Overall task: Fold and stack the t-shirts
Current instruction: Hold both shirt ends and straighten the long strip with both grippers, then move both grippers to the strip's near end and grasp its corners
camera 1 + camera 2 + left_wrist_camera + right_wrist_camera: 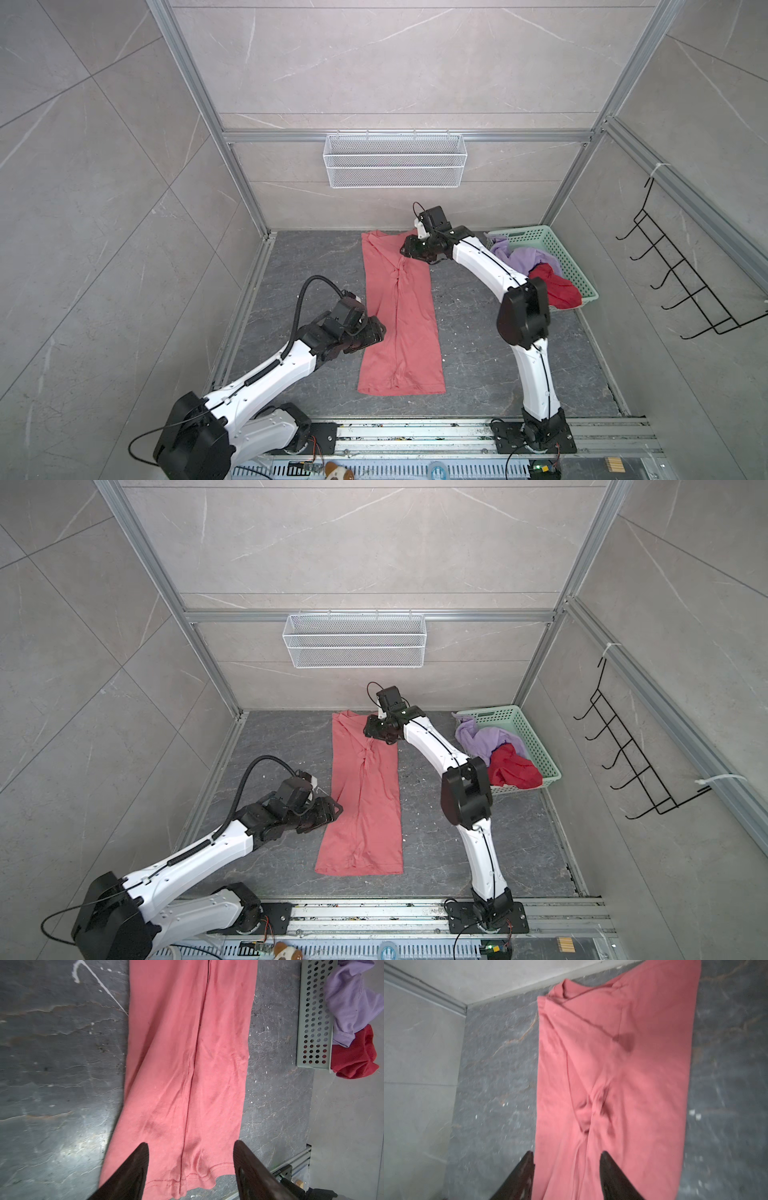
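Note:
A salmon-pink t-shirt [399, 316] [365, 804] lies on the dark table, folded lengthwise into a long narrow strip with a crease down its middle. My left gripper [376, 328] [336, 808] hovers at the strip's left edge in its near half. In the left wrist view it [191, 1144] is open over the hem [187, 1178]. My right gripper [405, 247] [368, 729] is at the strip's far right corner and stands open [567, 1153] above the cloth. A lilac t-shirt [523, 257] and a deep-red one [557, 286] lie crumpled in the mint-green basket [536, 235].
The basket stands at the table's back right corner, close to my right arm's elbow. A white wire basket [395, 160] hangs on the back wall. A black hook rack [681, 274] hangs on the right wall. Aluminium rails border the table.

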Robot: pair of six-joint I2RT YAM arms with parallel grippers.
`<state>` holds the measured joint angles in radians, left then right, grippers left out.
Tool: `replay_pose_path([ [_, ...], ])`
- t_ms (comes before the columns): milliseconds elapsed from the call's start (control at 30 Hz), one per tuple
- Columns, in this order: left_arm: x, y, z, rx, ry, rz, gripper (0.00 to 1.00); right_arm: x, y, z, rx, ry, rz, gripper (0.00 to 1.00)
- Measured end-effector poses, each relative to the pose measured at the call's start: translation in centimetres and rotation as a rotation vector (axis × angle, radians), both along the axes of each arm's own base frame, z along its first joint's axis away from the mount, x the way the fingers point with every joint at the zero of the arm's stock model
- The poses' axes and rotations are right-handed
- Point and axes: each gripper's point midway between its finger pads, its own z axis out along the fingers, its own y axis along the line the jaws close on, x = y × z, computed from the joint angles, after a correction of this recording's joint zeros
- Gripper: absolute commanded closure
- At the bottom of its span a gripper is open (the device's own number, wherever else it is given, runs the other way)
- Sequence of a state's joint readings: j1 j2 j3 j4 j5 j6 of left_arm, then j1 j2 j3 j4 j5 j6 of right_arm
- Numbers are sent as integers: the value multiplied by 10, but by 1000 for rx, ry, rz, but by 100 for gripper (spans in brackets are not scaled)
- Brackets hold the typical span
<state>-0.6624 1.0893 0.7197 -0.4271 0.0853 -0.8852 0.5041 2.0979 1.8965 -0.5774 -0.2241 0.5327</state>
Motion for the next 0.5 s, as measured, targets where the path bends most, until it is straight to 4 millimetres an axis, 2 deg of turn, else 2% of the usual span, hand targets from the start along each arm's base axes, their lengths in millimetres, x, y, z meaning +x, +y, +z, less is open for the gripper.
replay_pose_path([
  [67, -10, 9, -9, 32, 40, -3, 33, -39, -8, -2, 4, 22, 18, 38],
  [100, -18, 14, -17, 46, 70, -10, 33, -57, -16, -7, 5, 40, 19, 27],
  [200, -46, 27, -42, 78, 170, -32, 30, -112, -47, -30, -3, 121, -5, 11],
  [267, -63, 33, -54, 85, 223, -45, 22, -146, -68, -41, -10, 167, -30, 1],
  [367, -83, 36, -65, 57, 278, -72, 19, -191, -87, -43, 4, 193, -54, 2],
  [500, -97, 34, -73, 22, 317, -101, 19, -237, -98, -39, 72, 206, -65, 3],
])
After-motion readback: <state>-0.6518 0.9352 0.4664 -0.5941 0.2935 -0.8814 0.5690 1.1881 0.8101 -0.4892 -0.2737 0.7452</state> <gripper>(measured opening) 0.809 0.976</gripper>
